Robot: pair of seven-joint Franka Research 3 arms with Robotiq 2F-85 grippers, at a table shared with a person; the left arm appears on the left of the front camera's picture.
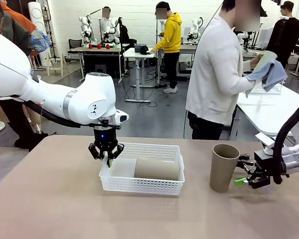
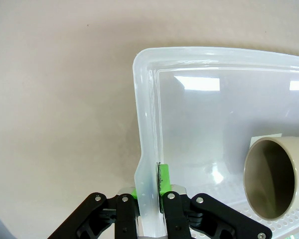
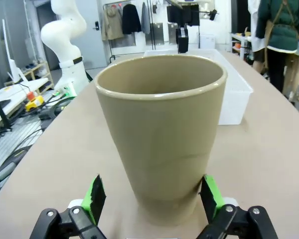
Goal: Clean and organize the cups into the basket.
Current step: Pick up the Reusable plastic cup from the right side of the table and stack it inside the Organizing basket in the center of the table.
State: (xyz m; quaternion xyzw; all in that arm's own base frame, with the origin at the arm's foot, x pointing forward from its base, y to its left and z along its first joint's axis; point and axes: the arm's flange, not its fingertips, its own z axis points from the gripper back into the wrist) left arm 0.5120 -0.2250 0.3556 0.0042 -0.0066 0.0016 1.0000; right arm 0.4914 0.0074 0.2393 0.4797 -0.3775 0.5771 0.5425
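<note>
An upright tan cup [image 1: 223, 167] is seen standing on the surface [image 1: 50, 204], a little to the right of the basket [image 1: 139, 188], with its long axis vertical and its mouth up. It is bracketed low, near its base, by the right end effector [image 1: 241, 180], whose fingers are spread wide on either side and are not closed on it. This arm is plainly the nearer one, and it is brought in low and level from the right. From that cup the basket lies to the left. A second tan cup [image 1: 157, 169] is laid on its side inside the basket, its axis along the basket's length. The left end effector [image 1: 107, 158] is pointed straight down and is clamped tight on the basket's left wall. A pale cup [image 1: 265, 59] is being wiped with a blue cloth [image 1: 271, 74] by the person at the far side.
</note>
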